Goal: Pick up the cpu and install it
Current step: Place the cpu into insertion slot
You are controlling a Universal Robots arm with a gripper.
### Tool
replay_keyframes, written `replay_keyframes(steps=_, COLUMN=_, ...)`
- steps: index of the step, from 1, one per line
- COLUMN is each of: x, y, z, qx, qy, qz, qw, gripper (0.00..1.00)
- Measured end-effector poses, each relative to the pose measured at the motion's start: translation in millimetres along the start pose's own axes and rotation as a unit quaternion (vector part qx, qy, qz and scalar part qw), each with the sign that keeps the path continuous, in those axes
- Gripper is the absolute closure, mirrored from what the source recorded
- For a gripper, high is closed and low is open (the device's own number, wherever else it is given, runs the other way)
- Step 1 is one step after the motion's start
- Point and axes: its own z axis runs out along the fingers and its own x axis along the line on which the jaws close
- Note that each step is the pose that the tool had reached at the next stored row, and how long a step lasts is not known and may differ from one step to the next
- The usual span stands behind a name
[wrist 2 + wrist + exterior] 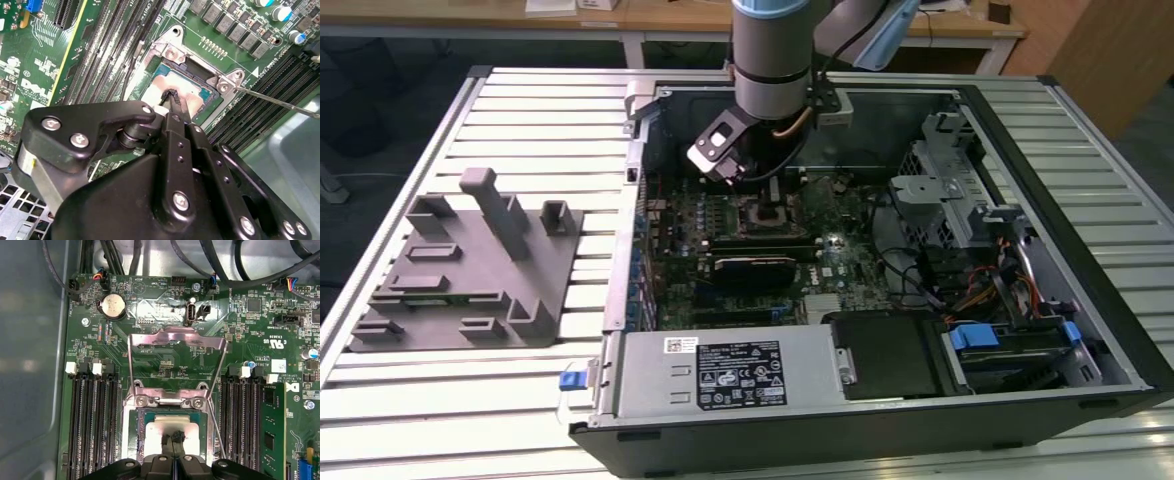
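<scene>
Power supply box (640, 385), exterior view: one black label (742, 374) with dense white print and symbols, and one small white sticker (683, 345) with dark print. The lettering on both is too small to make out.

Circuit board (15, 50), both wrist views: white component markings and a white logo (31, 89) are printed on the green surface. A white printed sticker (278, 364) sits near the ends of the memory slots (250, 420). A white triangle (256, 71) marks the board near a corner of the socket (172, 50) holding the cpu (200, 92).
</scene>
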Motion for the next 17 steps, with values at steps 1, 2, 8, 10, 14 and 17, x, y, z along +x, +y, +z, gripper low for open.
replay_keyframes(steps=1, x=0.0, y=0.0, z=0.0, qx=0.0000, qy=0.0000, qz=0.000, qw=1.0000, gripper=0.89)
replay_keyframes(steps=2, x=0.0, y=0.0, z=-0.2, qx=0.0000, qy=0.0000, qz=0.000, qw=1.0000, gripper=0.89)
replay_keyframes(steps=8, x=0.0, y=0.7, z=-11.0, qx=-0.0012, qy=0.0002, qz=0.000, qw=1.0000, gripper=0.89)
replay_keyframes(steps=10, x=-0.1, y=0.9, z=-13.9, qx=-0.0015, qy=0.0001, qz=0.000, qw=1.0000, gripper=0.89)
replay_keyframes(steps=14, x=-0.2, y=1.4, z=-23.2, qx=-0.0024, qy=0.0000, qz=0.000, qw=1.0000, gripper=0.89)
replay_keyframes(steps=17, x=-0.2, y=2.0, z=-33.8, qx=-0.0038, qy=0.0000, qz=0.000, qw=1.0000, gripper=0.89)
